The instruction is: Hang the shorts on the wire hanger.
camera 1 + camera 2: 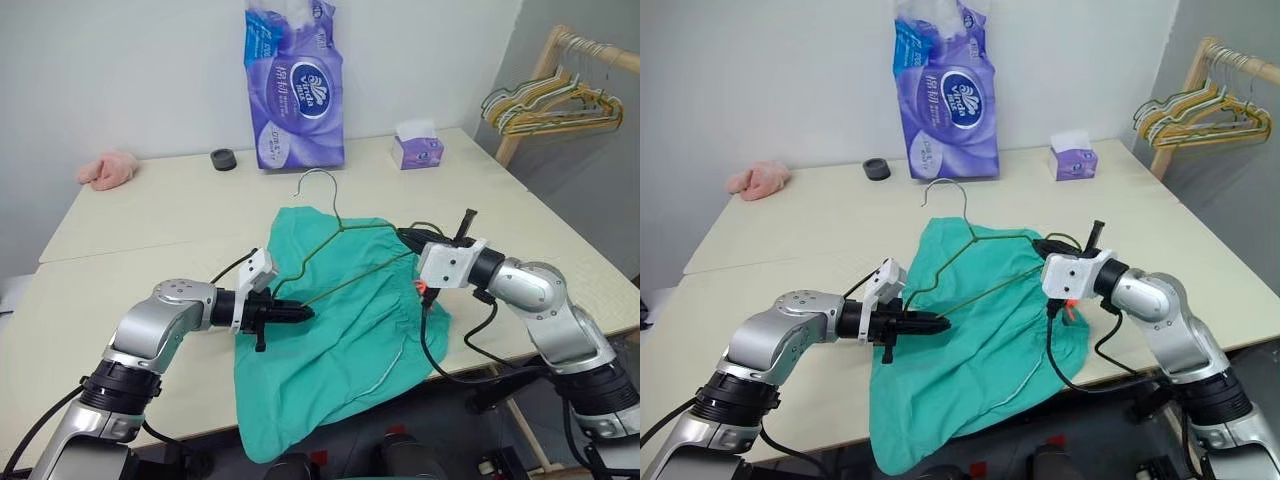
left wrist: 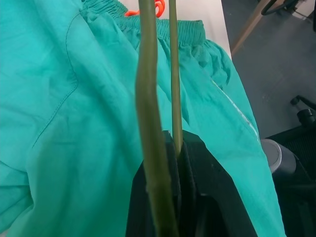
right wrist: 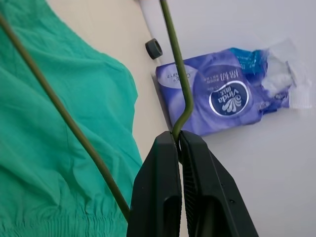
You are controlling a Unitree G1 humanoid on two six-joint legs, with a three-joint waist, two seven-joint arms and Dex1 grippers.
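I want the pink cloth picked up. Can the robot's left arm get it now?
Probably not now. The pink cloth lies at the table's far left corner, well beyond the left tool, which is shut on the wire hanger over the shorts. It would have to let go first.

Two robot arms have rounded, silver-grey metallic shells with black joint rings between the segments. Each wrist carries a white, boxy housing. The left gripper [image 1: 300,313] and the right gripper [image 3: 178,140] each have two matte black, tapered, wedge-shaped fingers. Black cables loop loosely from each wrist housing back along the forearm, and the upper arm bases are black.
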